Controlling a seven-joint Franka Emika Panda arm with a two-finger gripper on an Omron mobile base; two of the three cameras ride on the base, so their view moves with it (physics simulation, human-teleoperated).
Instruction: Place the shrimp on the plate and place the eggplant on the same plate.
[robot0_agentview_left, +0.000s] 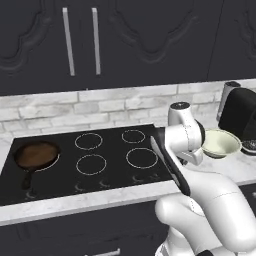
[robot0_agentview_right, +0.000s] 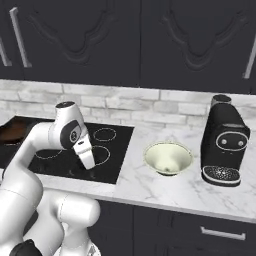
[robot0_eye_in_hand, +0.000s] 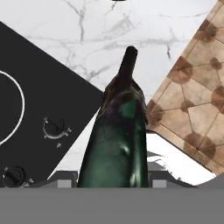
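One eggplant (robot0_eye_in_hand: 117, 140), dark purple-black with green sheen, clamped between the jaws of the gripper (robot0_eye_in_hand: 113, 183), stem pointing away from the hand. Held above the front edge of the counter (robot0_eye_in_hand: 92, 26), just beside the front right corner of the black cooktop (robot0_eye_in_hand: 39, 78); tiled floor (robot0_eye_in_hand: 197, 100) visible beyond that edge. Cream bowl (robot0_agentview_right: 168, 158) set on the marble right of the cooktop, black coffee machine (robot0_agentview_right: 224, 142) beside it. Frying pan (robot0_agentview_left: 36, 156) at the cooktop's left edge.

Legible text, labels, brands, numbers: none. Stovetop (robot0_agentview_left: 100, 155) carries only white burner rings and knob marks, no characters. Coffee machine (robot0_agentview_right: 224, 142) front bears no readable lettering.
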